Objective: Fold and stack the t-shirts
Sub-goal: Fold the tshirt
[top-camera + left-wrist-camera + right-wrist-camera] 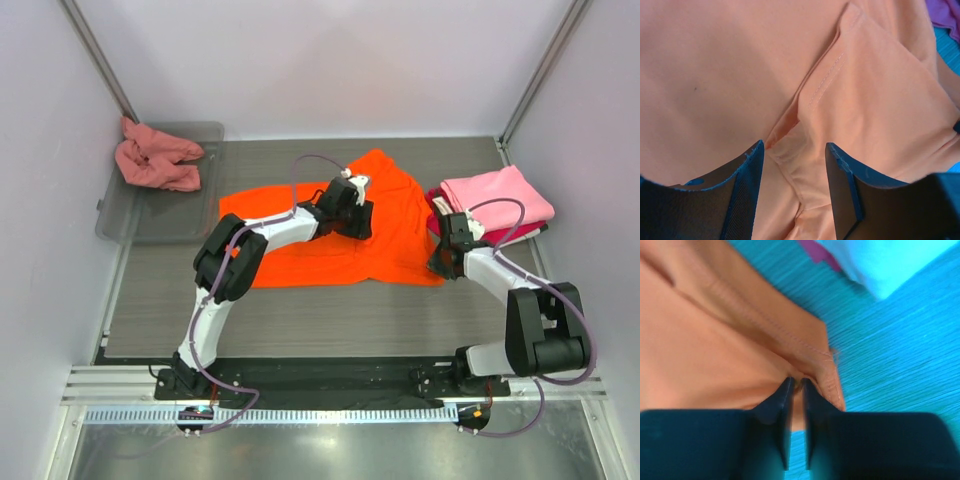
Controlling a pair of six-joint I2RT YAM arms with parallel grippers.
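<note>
The orange t-shirt (pixel 400 225) lies spread across the middle of the counter (pixel 300 320). A grey tray (pixel 150 225) at far left holds the crumpled salmon-pink t-shirt (pixel 155 160). At right, the folded pink t-shirt (pixel 495 195) rests on the crimson t-shirt (pixel 434 212). The left gripper (pixel 794 150) hangs released over an orange fold. The right gripper (pixel 796 385) is clenched on the orange t-shirt's hem corner.

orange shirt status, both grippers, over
Left gripper open over a fold of the orange shirt. Right gripper shut on its hem corner. Nothing blocking.
</note>
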